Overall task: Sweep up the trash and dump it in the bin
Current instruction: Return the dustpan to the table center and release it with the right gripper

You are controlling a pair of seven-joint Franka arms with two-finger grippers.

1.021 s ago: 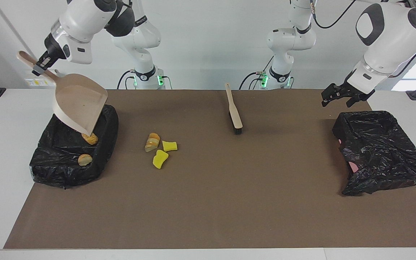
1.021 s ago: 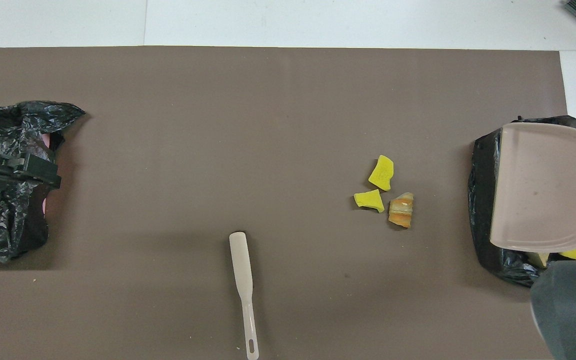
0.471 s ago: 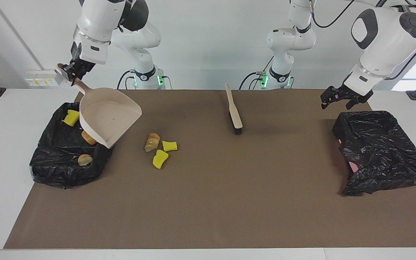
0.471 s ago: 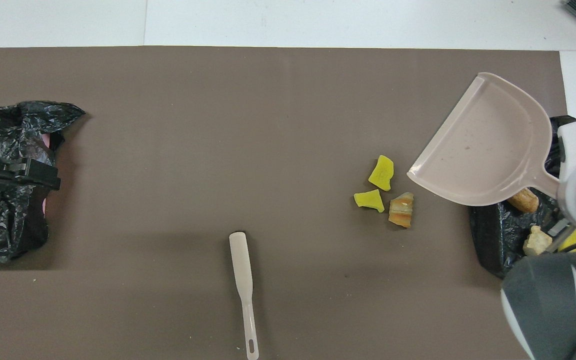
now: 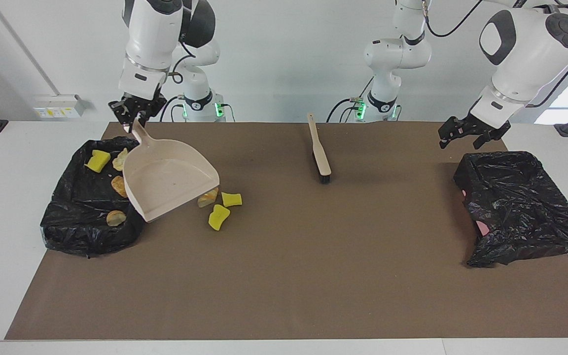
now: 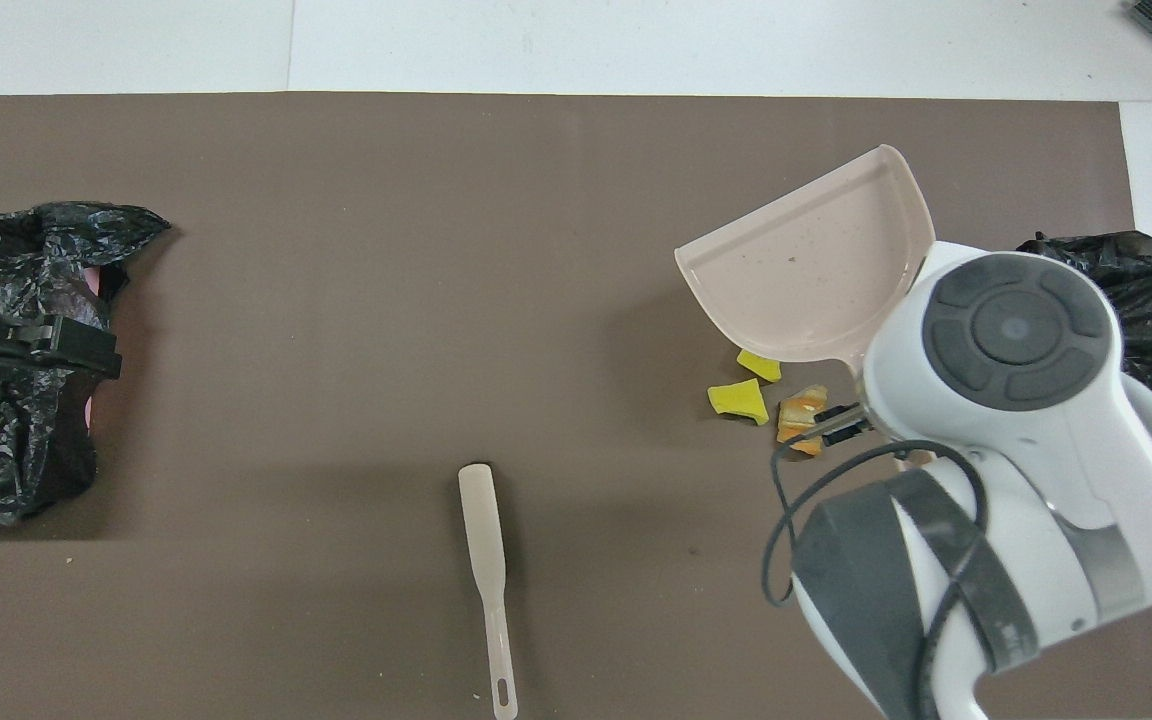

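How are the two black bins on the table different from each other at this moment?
The bin at the right arm's end holds trash: a yellow sponge piece and crusty lumps lie in it. No trash shows in the bin at the left arm's end.

The first bin keeps an open, box-like shape; the second looks crumpled and sagging, with pink showing under its liner.

The dustpan overlaps the first bin; nothing overlaps the second.

Both are lined with black plastic.

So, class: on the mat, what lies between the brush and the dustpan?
In the facing view, two yellow sponge pieces and a crusty lump lie between the brush and the dustpan, beside its lip.
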